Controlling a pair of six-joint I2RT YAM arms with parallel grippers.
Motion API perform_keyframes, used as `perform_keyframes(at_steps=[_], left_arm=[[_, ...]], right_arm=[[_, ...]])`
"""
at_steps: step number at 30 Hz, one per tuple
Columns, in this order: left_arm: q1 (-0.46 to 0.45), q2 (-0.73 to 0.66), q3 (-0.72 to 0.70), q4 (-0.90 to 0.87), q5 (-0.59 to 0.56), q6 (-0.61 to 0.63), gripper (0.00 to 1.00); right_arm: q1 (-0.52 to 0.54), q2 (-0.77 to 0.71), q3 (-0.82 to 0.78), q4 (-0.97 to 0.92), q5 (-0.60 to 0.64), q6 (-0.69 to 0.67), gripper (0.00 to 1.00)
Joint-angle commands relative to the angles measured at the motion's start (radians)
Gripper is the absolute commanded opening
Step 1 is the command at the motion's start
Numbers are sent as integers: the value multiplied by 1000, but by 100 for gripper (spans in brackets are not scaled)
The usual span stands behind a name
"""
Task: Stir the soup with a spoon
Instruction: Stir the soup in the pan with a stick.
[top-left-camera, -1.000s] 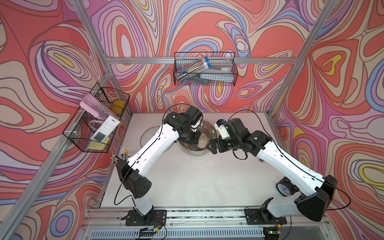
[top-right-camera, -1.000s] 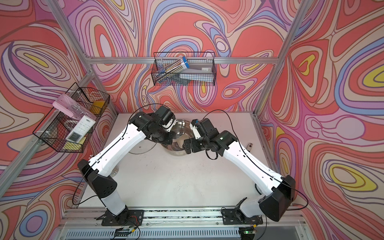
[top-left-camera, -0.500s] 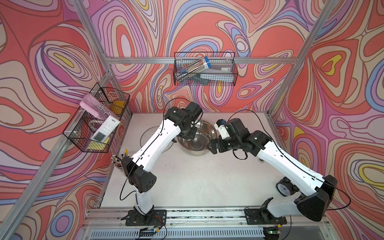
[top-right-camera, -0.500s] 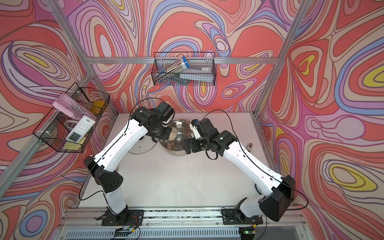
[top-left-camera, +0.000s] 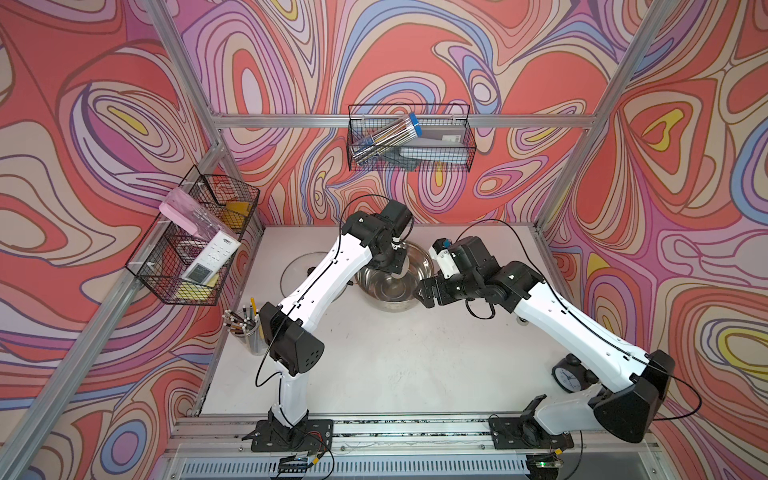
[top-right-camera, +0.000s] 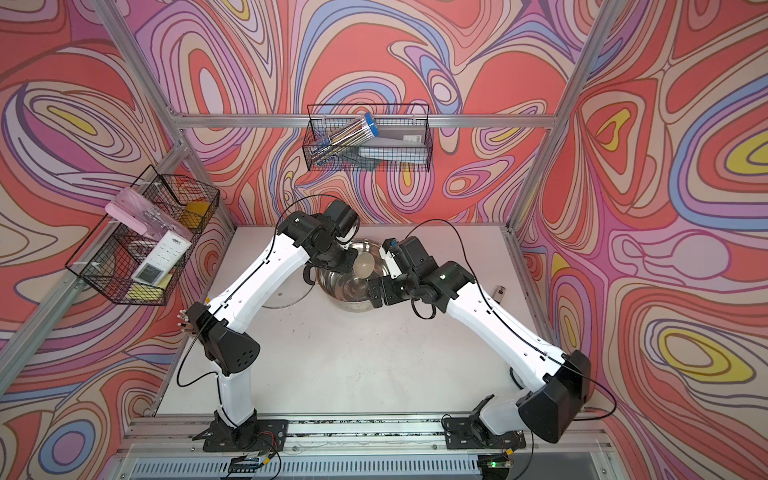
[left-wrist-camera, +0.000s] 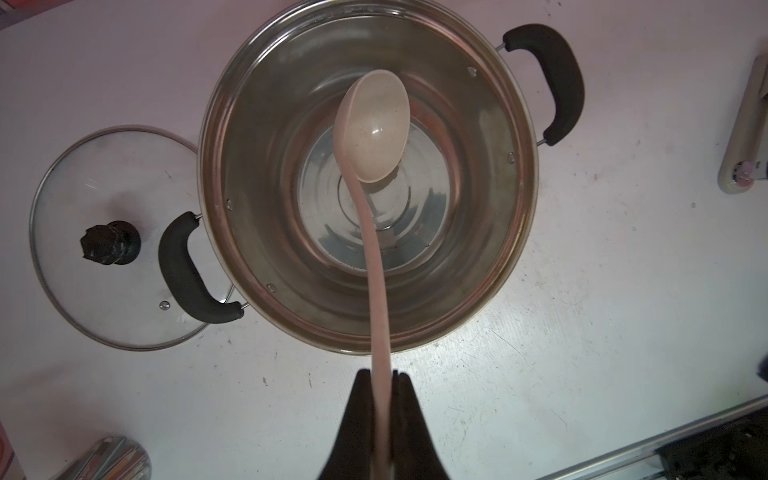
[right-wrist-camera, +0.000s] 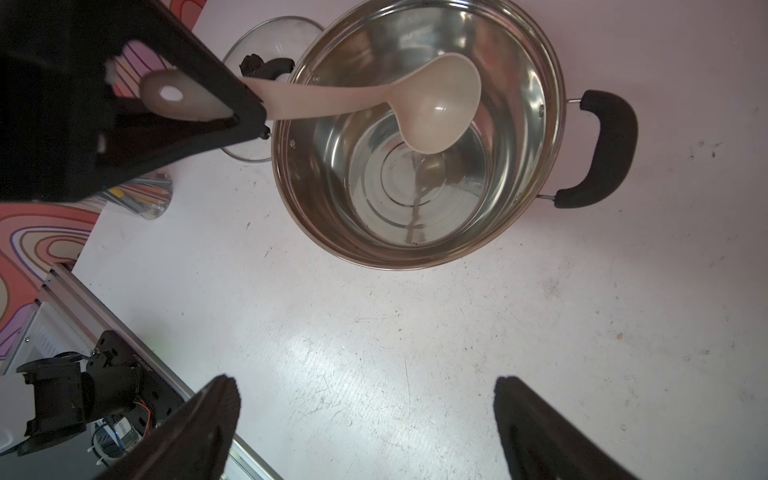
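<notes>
A white table (top-left-camera: 395, 365) sits inside swirly red walls (top-left-camera: 415, 62), and the left arm (top-left-camera: 324, 282) has swung its elbow nearer the pot (top-left-camera: 390, 306). The left gripper (left-wrist-camera: 380, 374) squeezes the spoon (left-wrist-camera: 374, 124) by its handle, which reaches over the rim, cup end above the pot's middle, facing up; the right gripper (right-wrist-camera: 365, 386) gapes wide, empty.

The left arm (top-left-camera: 320, 282) stretches forward with its wrist bent downward, and the left gripper (left-wrist-camera: 380, 376) is clamped tight on the spoon (left-wrist-camera: 374, 129) handle. The right arm (top-left-camera: 561, 316) reaches inward, the right gripper (right-wrist-camera: 365, 386) spread wide.
</notes>
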Motion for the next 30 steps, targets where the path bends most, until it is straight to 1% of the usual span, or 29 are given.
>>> perform_keyframes(at_steps=[1, 5, 8, 11, 13, 17, 21, 25, 30], left_arm=[[-21, -13, 3, 22, 80, -10, 0], [-29, -79, -91, 33, 99, -34, 0], [-30, -147, -187, 39, 114, -53, 0], [-30, -203, -254, 22, 106, -61, 0], [-30, -227, -272, -5, 75, -64, 0], [-28, -234, -257, -88, -33, -64, 0], [-19, -203, -224, -150, -130, -60, 0], [-4, -171, -182, -157, -175, -54, 0], [0, -113, -94, -108, -211, -35, 0]], right_arm=[[8, 4, 23, 7, 14, -15, 98], [9, 3, 20, 14, 5, -14, 98], [9, 3, 17, 19, 1, -14, 98], [9, 9, 17, 23, -5, -12, 98], [9, 12, 16, 28, -15, -12, 98], [11, 13, 10, 38, -23, -7, 98], [13, 9, 7, 34, -23, -6, 98], [12, -4, 6, 23, -14, -9, 98], [12, -22, -5, 7, 2, -11, 98]])
